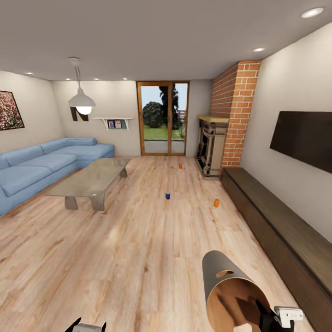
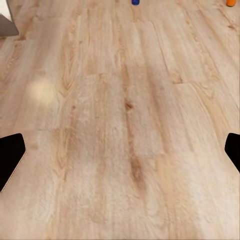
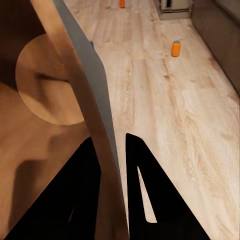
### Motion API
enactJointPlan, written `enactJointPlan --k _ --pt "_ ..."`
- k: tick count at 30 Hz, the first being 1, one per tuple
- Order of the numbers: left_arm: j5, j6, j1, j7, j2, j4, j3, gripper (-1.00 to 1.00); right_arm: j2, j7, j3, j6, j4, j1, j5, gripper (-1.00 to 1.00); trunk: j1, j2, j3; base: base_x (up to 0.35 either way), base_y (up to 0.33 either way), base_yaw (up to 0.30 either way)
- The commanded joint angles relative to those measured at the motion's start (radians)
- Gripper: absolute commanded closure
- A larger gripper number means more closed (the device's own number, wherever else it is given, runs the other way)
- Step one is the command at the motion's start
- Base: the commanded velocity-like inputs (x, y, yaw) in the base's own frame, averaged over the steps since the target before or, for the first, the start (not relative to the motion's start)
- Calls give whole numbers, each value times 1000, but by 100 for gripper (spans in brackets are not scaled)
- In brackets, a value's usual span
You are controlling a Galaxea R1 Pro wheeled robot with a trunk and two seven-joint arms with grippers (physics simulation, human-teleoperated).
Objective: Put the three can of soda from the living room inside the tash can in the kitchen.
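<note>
**Bin carried into the living room**

Our right gripper's (image 3: 114, 200) fingers (image 3: 82, 200) pinch the trash can's (image 1: 221, 272) rim wall, holding it tilted. Our left gripper's (image 2: 120, 150) fingers (image 2: 10, 157) stand spread over bare wood floor (image 1: 138, 240). 3 cans stand ahead: the blue can (image 1: 168, 196), 1 orange can (image 1: 216, 203) near the bench (image 1: 276, 226), another orange one (image 1: 180, 165) by the fireplace (image 1: 211, 147).

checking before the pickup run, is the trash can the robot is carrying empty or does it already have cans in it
Empty. The head view looks into the trash can, showing only bare tan wall, while the blue can and both orange cans stand on the floor.
</note>
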State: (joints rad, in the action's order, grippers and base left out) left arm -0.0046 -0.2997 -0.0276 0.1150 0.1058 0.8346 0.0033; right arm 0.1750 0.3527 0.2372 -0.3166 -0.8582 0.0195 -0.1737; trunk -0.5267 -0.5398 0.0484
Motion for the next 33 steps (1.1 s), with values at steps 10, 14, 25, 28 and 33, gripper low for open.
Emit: enactJointPlan --k 10,14,25,28,33 --pt "0 0 0 0 0 0 0 -100 0 5 -1 2 -2 0 -7 100 0 0 2 197 288 -117" --pt "0 0 0 0 0 0 0 -100 0 5 -1 2 -1 0 -7 100 0 0 2 200 287 -230" --pt "0 1 0 0 0 0 0 -100 -1 5 -3 1 -1 0 -7 100 0 0 2 216 275 -226" --pt "0 1 0 0 0 0 0 -100 -1 5 -5 1 -1 0 -6 100 0 0 2 222 267 -133" --pt "0 1 0 0 0 0 0 -100 -2 5 -5 1 -1 0 -6 100 0 0 2 222 266 -35"
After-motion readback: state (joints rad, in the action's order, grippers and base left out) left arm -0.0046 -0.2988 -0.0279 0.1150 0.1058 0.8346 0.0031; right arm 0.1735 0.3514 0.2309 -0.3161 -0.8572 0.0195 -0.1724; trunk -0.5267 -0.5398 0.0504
